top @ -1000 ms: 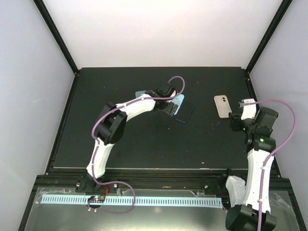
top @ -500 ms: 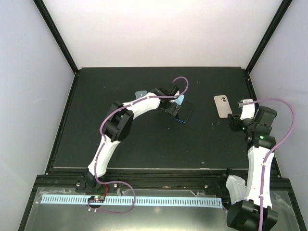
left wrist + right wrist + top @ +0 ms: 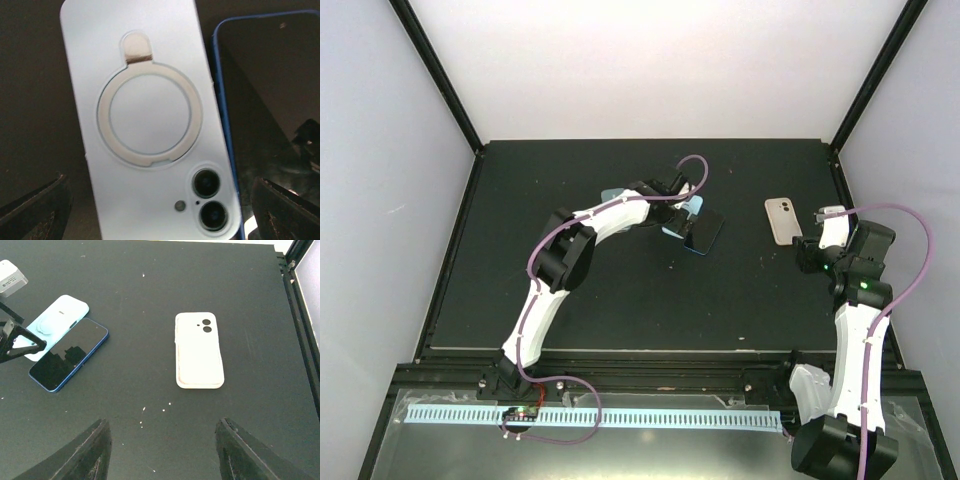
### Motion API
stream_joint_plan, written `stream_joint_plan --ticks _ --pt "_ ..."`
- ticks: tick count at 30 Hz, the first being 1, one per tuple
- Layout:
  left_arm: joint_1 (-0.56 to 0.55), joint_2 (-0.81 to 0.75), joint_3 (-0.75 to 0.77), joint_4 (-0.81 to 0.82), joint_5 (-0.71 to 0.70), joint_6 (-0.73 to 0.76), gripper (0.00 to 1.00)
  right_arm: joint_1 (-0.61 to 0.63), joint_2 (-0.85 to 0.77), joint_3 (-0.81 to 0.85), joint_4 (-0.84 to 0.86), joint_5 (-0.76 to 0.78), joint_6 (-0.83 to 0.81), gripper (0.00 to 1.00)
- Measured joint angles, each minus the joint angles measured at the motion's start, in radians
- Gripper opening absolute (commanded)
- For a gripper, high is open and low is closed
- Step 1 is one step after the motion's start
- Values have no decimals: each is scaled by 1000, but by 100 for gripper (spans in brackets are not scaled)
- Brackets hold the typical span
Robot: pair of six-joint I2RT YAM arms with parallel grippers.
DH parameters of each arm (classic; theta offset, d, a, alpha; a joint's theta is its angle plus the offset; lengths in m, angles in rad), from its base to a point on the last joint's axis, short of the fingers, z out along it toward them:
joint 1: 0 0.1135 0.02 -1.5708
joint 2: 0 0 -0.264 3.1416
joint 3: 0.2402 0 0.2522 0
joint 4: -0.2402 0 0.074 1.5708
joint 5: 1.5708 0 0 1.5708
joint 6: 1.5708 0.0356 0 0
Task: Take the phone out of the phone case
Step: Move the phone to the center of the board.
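This is a robotics lab test cell. A matte black table [image 3: 620, 310] is enclosed on three sides by plain white panels [image 3: 660, 70] set in black frame posts [image 3: 437, 75]. A slotted cable strip [image 3: 660, 418] and metal base plate [image 3: 420, 445] sit along the table's near edge.

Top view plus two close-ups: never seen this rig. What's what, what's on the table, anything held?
The machine is two white robot arms, left arm and right arm, bolted at the near edge of a black table. The top view comes from a fixed camera above and behind them. The other two pictures come from a camera on each wrist, looking past that arm's own fingers.

On the table are a blue case, back up, a phone, screen up, right beside it, and a white case apart on the right.

The left gripper is open over the blue case. The right gripper is open near the white case. Neither holds anything.
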Motion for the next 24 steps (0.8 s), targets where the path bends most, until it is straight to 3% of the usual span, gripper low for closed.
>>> stream_joint_plan --ticks 7,17,24 --pt "0 26 25 32 34 -3 98 0 0 0 -1 -5 -2 57" --pt "-3 51 49 -5 -68 -6 98 0 2 0 -5 -5 -2 57" --pt "-6 45 22 5 -89 -36 90 0 2 0 -6 -5 -2 57"
